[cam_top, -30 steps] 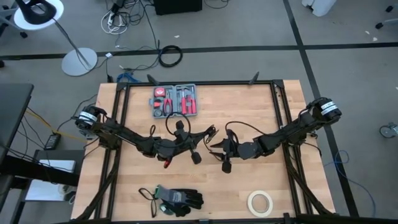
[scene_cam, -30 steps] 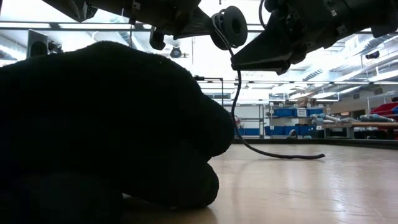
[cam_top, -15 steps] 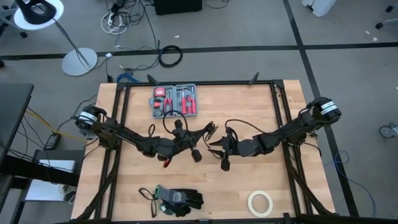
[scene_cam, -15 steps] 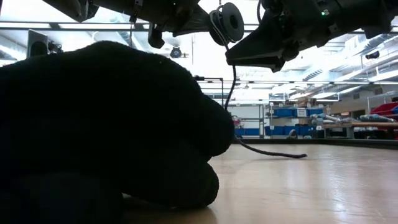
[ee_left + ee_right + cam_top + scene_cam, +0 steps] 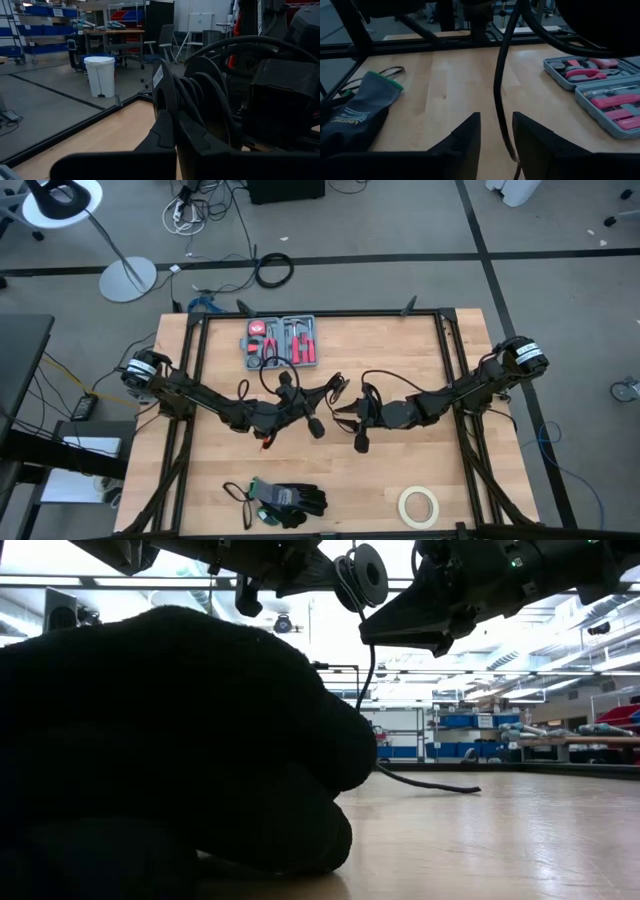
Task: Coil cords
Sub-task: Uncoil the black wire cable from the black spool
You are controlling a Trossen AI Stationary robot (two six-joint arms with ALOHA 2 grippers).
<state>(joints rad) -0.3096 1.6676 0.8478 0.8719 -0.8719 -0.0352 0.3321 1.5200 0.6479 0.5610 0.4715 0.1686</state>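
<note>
Since the earlier frames the right gripper [image 5: 340,414] has crept toward the left gripper [image 5: 314,423], and the tail of the cord [image 5: 425,783] lying on the table [image 5: 420,360] has been drawn in toward the black glove [image 5: 170,740] that fills the near side of the low view. More of the slack now hangs almost straight down from the spool.

Both grippers meet over the middle of the table, just on the near side of the tool case [image 5: 281,341], with the left one holding the work and the right one feeding it. The left gripper's fingers [image 5: 170,130] are pressed together on a small round spool [image 5: 192,95], and the cord is wound in several turns around that spool; the left wrist view shows the turns sitting in the groove right above the fingers.

From the spool the cord drops down between the two grippers and then trails along the table, away from the glove. In the right wrist view the hanging stretch [image 5: 501,75] runs upright, straight through the gap between the right gripper's fingers [image 5: 462,137]. Those fingers stand partly spread and look to be narrowing, but I see no contact with the cord yet; they flank it rather than pinch it.

So the cord's free length lies up and down, directly in the right gripper's mouth, and the right arm is the nearer one to take it. My judgement is that the next move depends on catching that strand squarely before guiding another turn onto the spool.
</note>
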